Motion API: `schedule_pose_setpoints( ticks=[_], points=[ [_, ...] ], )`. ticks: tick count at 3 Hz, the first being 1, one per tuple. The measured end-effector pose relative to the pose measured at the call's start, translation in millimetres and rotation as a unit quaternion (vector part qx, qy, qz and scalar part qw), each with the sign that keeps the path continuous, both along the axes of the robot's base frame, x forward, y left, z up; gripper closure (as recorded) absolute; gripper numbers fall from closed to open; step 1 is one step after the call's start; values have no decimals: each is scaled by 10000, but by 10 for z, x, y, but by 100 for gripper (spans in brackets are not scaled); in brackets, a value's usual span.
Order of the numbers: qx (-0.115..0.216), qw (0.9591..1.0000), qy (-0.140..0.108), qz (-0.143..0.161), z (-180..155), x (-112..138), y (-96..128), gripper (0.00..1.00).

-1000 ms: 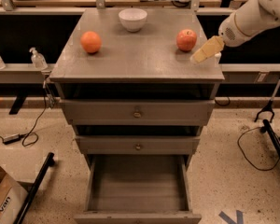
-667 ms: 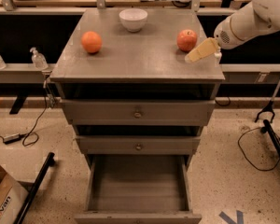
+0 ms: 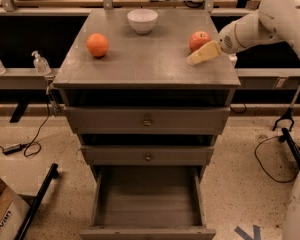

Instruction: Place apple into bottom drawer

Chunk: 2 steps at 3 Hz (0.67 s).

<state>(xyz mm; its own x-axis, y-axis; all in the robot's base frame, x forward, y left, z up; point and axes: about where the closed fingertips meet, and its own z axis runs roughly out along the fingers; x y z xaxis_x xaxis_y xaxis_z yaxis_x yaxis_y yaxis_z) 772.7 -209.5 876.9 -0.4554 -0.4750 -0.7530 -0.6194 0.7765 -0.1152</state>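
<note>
Gripper (image 3: 202, 54) upper right of frame, just below apple (image 3: 199, 40) on bench (image 3: 140, 66); open/closed can't tell. Bottom drawer (image 3: 147, 201) pulled out, lower centre.

Gripper (image 3: 194, 59) low over cabinet top (image 3: 145, 64), right side, just in front of apple (image 3: 199, 40). Orange (image 3: 97, 45) left, bowl (image 3: 142, 20) rear. Bottom drawer (image 3: 147, 204) pulled out.

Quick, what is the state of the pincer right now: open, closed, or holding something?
Pincer: open or closed cannot be told; it is low over the grey cabinet top, right beside the small round red apple.
</note>
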Motion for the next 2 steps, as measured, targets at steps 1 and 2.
schedule_pose_setpoints(
  ticks=[1, 2],
  points=[
    [268, 9995, -95, 123, -66, 191, 96, 0],
    [565, 9978, -290, 197, -84, 470, 81, 0]
  ],
)
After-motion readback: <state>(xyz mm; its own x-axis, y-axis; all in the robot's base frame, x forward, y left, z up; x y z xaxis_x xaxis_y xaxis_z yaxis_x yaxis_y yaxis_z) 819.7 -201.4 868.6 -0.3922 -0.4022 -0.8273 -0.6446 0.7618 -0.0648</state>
